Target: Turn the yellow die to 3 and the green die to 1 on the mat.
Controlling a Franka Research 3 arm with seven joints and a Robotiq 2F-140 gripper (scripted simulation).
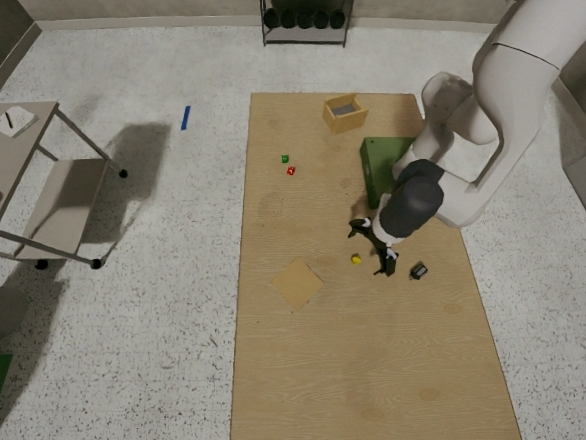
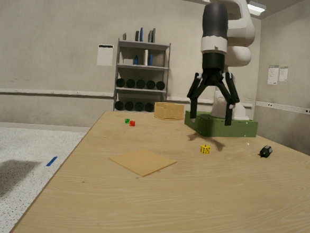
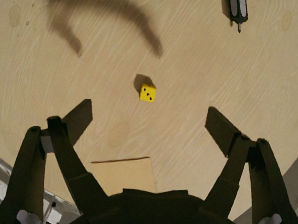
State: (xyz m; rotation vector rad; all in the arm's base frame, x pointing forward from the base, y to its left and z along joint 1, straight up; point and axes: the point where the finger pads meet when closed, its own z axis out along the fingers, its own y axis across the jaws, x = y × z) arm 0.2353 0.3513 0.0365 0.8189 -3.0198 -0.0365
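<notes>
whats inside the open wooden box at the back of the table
From above, the wooden box shows only a flat grey bottom with no objects on it. Its near wall hides a strip of the floor inside, and in the exterior view the walls cover the whole interior.

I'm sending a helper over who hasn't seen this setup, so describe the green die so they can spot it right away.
Start at the wooden table and look to its far end, left of the open tan box. Two small dice sit close together there; the green die is the one farther back and left. Its neighbour is the red die, and the yellow die lies apart, near the open gripper.
</notes>
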